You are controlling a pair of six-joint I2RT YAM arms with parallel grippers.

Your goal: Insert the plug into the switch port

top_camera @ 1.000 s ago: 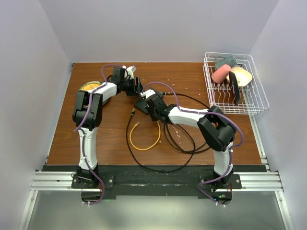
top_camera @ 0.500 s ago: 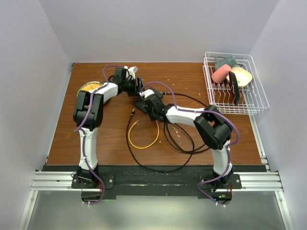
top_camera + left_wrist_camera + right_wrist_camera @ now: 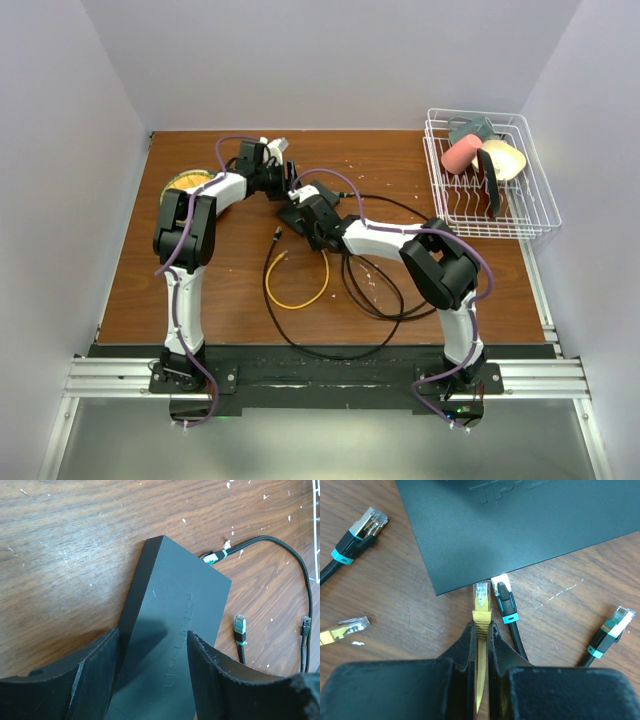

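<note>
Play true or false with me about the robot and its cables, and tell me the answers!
1. The right jaws hold the yellow plug. True.
2. A black plug sits beside it at the edge of the switch. True.
3. The yellow plug is deep inside the switch. False: only its tip reaches the edge.
4. The rack is empty. False: a pink cup and more sit in it.
5. The left jaws straddle the yellow plug. False: the switch lies between them.
</note>
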